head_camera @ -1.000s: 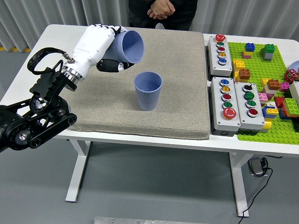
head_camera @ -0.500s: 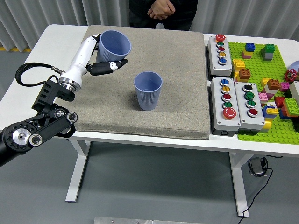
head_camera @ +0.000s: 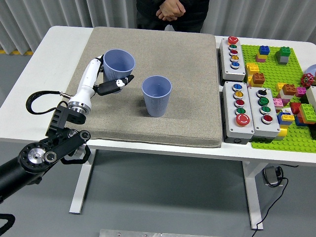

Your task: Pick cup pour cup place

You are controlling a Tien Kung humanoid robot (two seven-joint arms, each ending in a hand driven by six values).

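Cups, two of them, blue and ribbed, are upright, one held above and one standing on the grey mat (head_camera: 187,74) covering the white table (head_camera: 39,64). Right of the mat lie button boxes (head_camera: 249,111) and a green brick plate (head_camera: 291,79). A person's clasped hands (head_camera: 170,10) show at the far edge. The left hand (head_camera: 101,79) wraps its fingers around the held cup (head_camera: 118,63), just left of the free cup (head_camera: 157,95).

You have two blue cups (head_camera: 118,62) (head_camera: 156,96), three button boxes (head_camera: 233,52) (head_camera: 239,111) (head_camera: 266,112), one mat (head_camera: 187,74).
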